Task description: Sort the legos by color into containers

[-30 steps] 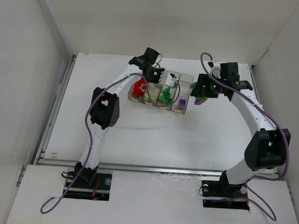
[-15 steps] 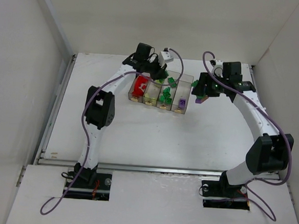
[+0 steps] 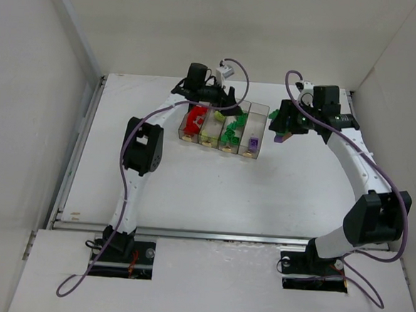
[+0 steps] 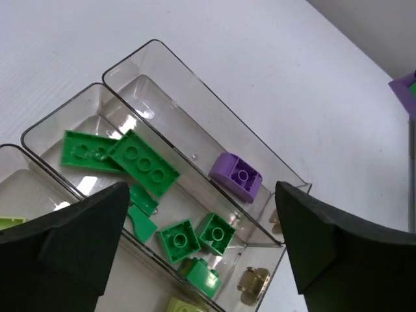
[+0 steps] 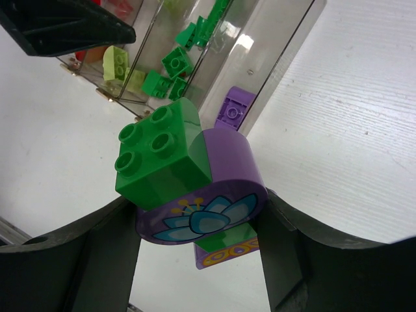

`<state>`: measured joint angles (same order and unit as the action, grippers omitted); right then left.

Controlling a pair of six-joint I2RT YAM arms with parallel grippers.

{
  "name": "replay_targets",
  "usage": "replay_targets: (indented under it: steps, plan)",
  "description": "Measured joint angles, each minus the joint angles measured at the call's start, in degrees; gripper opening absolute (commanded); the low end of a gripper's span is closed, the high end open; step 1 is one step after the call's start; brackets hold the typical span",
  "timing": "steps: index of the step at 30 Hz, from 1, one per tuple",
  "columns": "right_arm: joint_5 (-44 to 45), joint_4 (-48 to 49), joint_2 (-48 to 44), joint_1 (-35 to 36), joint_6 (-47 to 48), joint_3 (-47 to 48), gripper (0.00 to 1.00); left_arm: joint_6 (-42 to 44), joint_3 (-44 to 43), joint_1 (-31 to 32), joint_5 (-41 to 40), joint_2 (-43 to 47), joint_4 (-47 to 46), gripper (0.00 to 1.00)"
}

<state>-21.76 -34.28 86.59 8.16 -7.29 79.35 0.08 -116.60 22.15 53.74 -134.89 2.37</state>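
Trouble sits in the clump (image 5: 170, 161): green and purple bricks joined, pinched by the right gripper (image 5: 195, 224) at 3 o'clock of the containers (image 4: 188, 120). Dropped whole, one colour would land in the wrong bin. Over the bins the left gripper (image 4: 201, 195) hangs spread and empty; a careless reach could knock the row.

Looking down on a white table (image 3: 191, 190), finely grained up close and catching soft, even light with only faint shadows. Closing it in on three sides: a plain white back wall (image 3: 231, 29), left wall (image 3: 18, 114) and right wall (image 3: 407, 70). Running along the near edge, a metal rail (image 3: 209, 235); lying nearer still, a white board (image 3: 213, 292).
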Motion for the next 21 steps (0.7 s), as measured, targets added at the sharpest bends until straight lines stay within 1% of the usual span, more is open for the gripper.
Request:
replay_targets:
  steps: [4,7,9,11,13,15,17,18,21]
  plan:
    - [0.1,0.0,0.0,0.0,0.0,0.0,0.0,-0.2,0.0,0.0,-0.4,0.0,0.1,1.0]
    - [0.2,0.0,0.0,0.0,0.0,0.0,0.0,1.7,-0.3,-0.1,-3.3,0.0,2.1,1.0]
    - [0.2,0.0,0.0,0.0,0.0,0.0,0.0,3.2,-0.8,-0.1,-8.3,0.1,3.7,1.0]
    - [0.2,0.0,0.0,0.0,0.0,0.0,0.0,4.5,-1.7,-0.2,-16.6,0.1,5.4,1.0]
    - [0.1,0.0,0.0,0.0,0.0,0.0,0.0,6.0,-2.8,-0.6,-25.8,0.2,6.9,0.83]
    - [0.0,0.0,0.1,0.0,0.0,0.0,0.0,7.7,-3.4,-1.4,-33.9,0.3,7.6,0.59]
    - [-0.3,0.0,0.3,0.0,0.0,0.0,0.0,9.0,-3.4,-2.4,-40.0,0.6,8.3,0.44]
    - [-0.5,0.0,0.4,0.0,0.0,0.0,0.0,9.4,-3.4,-3.1,-42.4,0.7,8.5,0.42]
    - [-0.7,0.0,1.0,0.0,-0.2,0.2,0.0,10.3,-2.7,-4.7,-47.6,0.8,8.7,0.4]
